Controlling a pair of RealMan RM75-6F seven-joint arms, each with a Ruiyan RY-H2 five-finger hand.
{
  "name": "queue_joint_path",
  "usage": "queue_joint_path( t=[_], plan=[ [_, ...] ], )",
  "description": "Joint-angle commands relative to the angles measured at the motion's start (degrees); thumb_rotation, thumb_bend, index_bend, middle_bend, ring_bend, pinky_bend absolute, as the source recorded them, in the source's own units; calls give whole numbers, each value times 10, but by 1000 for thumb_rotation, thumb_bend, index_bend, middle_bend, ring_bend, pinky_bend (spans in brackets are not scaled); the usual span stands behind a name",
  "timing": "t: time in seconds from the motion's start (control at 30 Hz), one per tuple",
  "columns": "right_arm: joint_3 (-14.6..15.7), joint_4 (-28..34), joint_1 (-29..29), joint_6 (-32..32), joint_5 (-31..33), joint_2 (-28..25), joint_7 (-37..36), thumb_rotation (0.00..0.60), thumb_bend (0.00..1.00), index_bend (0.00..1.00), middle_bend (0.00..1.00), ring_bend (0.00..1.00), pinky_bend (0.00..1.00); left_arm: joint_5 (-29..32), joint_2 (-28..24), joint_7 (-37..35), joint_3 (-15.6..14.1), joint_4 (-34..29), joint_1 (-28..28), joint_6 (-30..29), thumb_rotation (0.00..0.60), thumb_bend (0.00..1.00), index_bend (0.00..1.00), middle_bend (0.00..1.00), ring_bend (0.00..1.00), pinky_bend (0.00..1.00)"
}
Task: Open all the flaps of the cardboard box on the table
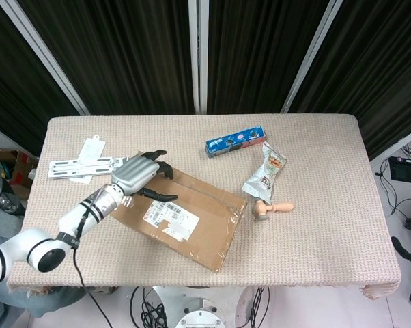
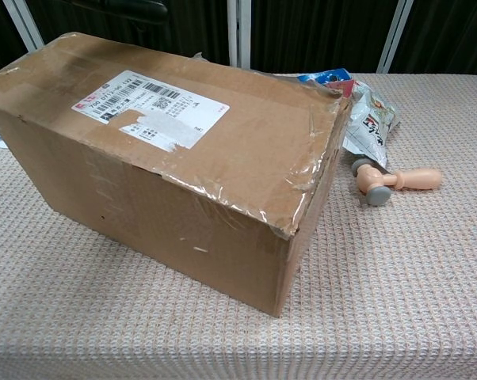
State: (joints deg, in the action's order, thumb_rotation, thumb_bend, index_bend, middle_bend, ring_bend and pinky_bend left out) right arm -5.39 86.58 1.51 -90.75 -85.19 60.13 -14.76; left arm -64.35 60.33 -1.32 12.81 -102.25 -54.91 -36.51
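On the table (image 1: 315,246), brown cardboard box (image 1: 185,215), shut, white label up.

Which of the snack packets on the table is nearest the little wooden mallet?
The white crinkly pouch; its lower end lies just above the mallet, whereas the blue packet sits farther back.

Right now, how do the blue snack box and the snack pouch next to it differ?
The blue snack box is a rigid, long, narrow carton lying flat; the snack pouch is a soft, crinkled bag, mostly white and green. The blue snack box runs nearly left to right across the table, while the snack pouch lies more near-to-far. Both sit unheld beyond the cardboard box, right of it.
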Motion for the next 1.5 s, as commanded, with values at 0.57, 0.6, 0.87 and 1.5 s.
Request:
queue_joint_path(
  t=[0.57, 0.6, 0.87, 1.5],
  plan=[
    [-7, 7, -6, -2, -1, 2, 3, 600, 154, 0, 0, 0, 0, -2, -83, -23, 13, -61, 16, -15, 12, 11, 516, 651, 159, 148],
    [-8, 8, -7, -3, -2, 2, 3, 600, 154, 0, 0, 0, 0, -2, -90, -25, 13, -67, 18, -15, 9, 11, 520, 661, 167, 148],
    [-9, 13, -10, -3, -6, 0, 5, 600, 155, 0, 0, 0, 0, -28, -166, -48, 18, -123, 54, -38, 1, 11, 520, 686, 170, 148],
    [-2, 29, -20, 6, -20, 4, 27, 600, 154, 0, 0, 0, 0, -235, -320, -182, -73, -184, 275, -198, 0, 10, 518, 823, 263, 146]
  ],
)
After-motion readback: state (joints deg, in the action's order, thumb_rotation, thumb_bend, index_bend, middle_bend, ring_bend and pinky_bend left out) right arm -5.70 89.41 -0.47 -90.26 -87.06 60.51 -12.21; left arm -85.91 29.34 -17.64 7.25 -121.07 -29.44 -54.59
